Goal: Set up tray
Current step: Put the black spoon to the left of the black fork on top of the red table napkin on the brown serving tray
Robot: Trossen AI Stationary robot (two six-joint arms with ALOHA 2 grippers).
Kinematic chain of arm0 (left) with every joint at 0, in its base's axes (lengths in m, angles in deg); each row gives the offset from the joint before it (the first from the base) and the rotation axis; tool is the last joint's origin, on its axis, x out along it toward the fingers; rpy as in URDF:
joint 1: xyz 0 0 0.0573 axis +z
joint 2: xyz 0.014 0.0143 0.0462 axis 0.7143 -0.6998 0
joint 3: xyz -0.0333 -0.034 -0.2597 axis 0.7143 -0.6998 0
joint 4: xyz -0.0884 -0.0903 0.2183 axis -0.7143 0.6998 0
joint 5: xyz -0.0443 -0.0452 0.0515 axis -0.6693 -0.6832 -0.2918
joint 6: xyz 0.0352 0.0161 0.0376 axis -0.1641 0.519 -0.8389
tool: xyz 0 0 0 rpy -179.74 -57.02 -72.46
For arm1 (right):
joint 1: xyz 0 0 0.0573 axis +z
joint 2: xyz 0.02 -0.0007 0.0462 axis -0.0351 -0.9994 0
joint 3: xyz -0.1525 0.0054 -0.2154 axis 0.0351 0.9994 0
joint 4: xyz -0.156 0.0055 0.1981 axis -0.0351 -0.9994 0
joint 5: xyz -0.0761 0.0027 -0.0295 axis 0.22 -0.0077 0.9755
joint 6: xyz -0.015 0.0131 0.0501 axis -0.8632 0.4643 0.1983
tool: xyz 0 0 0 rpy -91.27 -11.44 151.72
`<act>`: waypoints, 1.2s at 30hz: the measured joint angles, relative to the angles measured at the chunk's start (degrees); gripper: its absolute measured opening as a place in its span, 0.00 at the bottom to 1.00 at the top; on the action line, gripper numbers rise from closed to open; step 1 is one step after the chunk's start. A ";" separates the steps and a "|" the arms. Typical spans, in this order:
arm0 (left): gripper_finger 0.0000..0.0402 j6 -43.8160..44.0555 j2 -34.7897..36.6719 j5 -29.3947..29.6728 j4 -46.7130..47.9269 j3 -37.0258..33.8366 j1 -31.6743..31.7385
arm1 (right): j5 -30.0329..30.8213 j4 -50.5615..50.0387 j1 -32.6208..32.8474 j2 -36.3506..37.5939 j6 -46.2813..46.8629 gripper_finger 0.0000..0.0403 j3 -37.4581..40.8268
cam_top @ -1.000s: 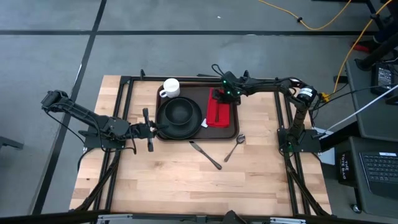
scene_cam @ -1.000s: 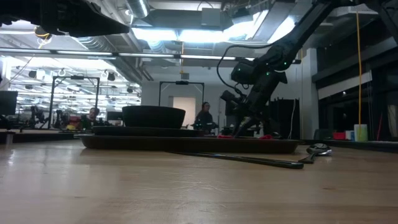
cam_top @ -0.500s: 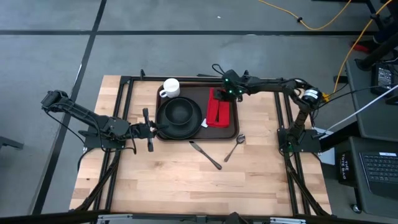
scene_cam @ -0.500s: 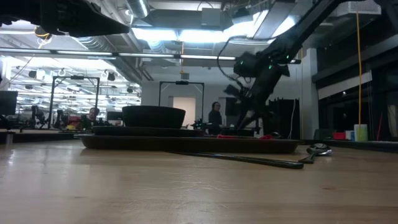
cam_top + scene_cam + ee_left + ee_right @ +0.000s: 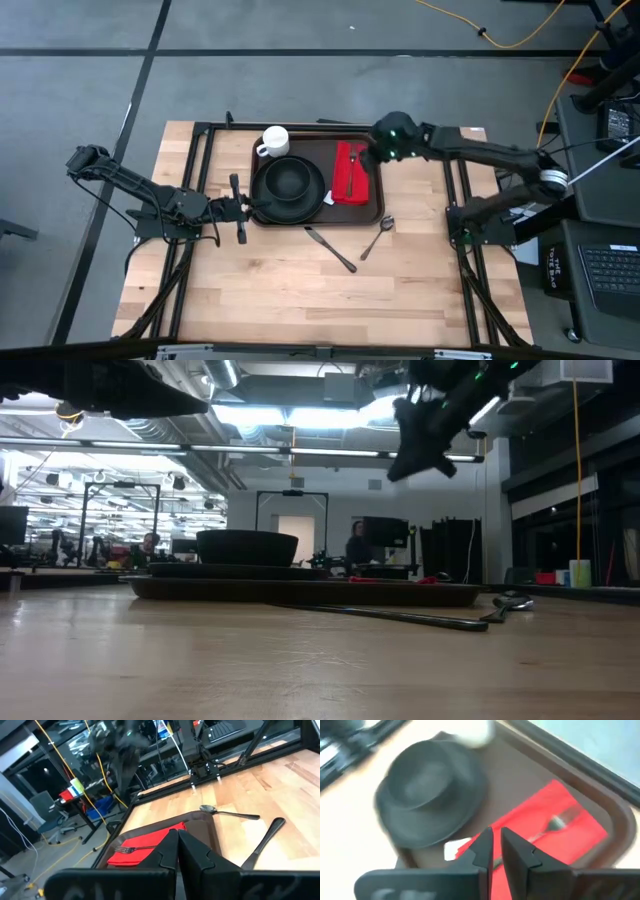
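Since the load sits off-centre, each line below weighs how the tray would handle.

Tray position: the tray [image 5: 318,215] lies flat at twelve o'clock of the table [image 5: 290,300], long side across.
Tray load: black bowl on a plate [image 5: 289,185] toward nine o'clock, white mug [image 5: 273,141] at eleven, red napkin [image 5: 351,172] with a fork [image 5: 352,168] toward three.
Tray handling: likely stiff, smooth plastic, probably slippery; the crockery would make the nine o'clock end heavier.
Tray hold: the raised rim at both short ends looks best, kept level.
Left gripper: the left gripper [image 5: 240,209] hovers well above the tray's nine o'clock edge, fingers pressed together on nothing.
Right gripper: the right gripper [image 5: 495,846] hangs above the napkin, fingers nearly together and empty.
Edges: black frame rails [image 5: 205,160] run near the tray at nine, twelve and three o'clock.
Open room: bare wood toward six o'clock, past the knife [image 5: 331,249] and spoon [image 5: 377,236].
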 joint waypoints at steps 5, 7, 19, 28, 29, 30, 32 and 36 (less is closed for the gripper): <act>0.00 2.23 0.00 -0.29 0.09 0.00 0.00 | -0.14 7.56 5.41 5.56 -3.60 0.10 8.33; 0.00 4.08 0.00 -0.30 0.33 0.00 0.00 | 0.28 11.94 7.14 7.73 -2.38 0.10 12.37; 0.01 8.76 -0.01 -0.40 5.01 -0.02 0.00 | 11.42 18.30 22.61 14.25 5.41 0.02 23.60; 0.00 8.78 -0.02 -0.02 4.74 -0.02 0.00 | 32.22 13.94 36.19 11.95 16.06 0.01 23.57; 0.00 8.78 -0.02 -0.12 4.72 -0.02 0.00 | 32.89 13.90 37.30 11.38 17.62 0.01 23.48; 0.01 8.77 -0.02 -0.45 4.72 -0.02 0.00 | 33.34 13.77 38.46 10.51 18.72 0.01 23.13; 0.01 8.30 -0.01 -1.19 4.70 -0.02 0.00 | 34.74 13.96 40.55 8.50 19.28 0.01 22.00; 0.02 7.37 0.00 -1.50 4.67 -0.02 0.00 | 37.57 11.75 43.28 2.39 19.02 0.01 17.31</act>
